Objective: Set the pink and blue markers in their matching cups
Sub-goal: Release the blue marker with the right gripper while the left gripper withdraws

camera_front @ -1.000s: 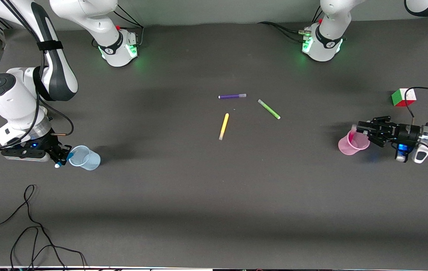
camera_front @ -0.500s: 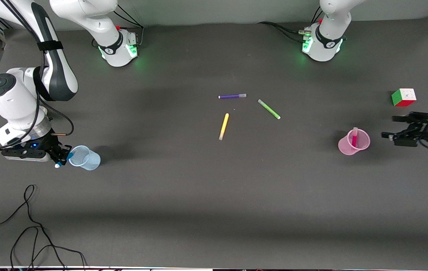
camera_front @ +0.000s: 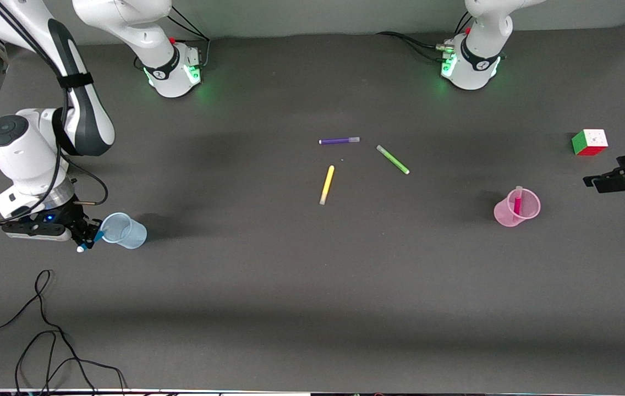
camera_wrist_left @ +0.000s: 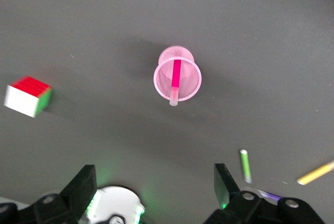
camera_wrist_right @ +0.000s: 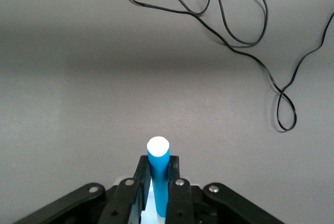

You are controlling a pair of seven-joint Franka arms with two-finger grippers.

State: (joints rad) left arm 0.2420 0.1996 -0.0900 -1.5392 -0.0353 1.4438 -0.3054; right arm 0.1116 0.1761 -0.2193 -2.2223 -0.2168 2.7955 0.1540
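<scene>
- Right end effector [camera_front: 86, 240] is gripping blue marker [camera_wrist_right: 158, 174], tilted, touching blue cup [camera_front: 123, 230]'s rim; upright alignment over the opening seems wise before releasing.
- Left end effector [camera_front: 609, 180] is waiting spread, empty, near Rubik's cube [camera_front: 589, 142].
- Pink marker [camera_front: 517, 202] is leaning inside pink cup [camera_front: 527, 210].

Left tool [camera_front: 615, 179] partly cut off at frame edge; blue marker [camera_wrist_right: 158, 178] lower end hidden between fingers.

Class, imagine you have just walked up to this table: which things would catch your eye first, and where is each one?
Brightest is the pink marker standing in the pink cup toward the left arm's end of the table, with the open left gripper up beside it. At the right arm's end, the right gripper grips the blue marker at the pale blue cup. Purple, green and yellow markers lie mid-table.
</scene>
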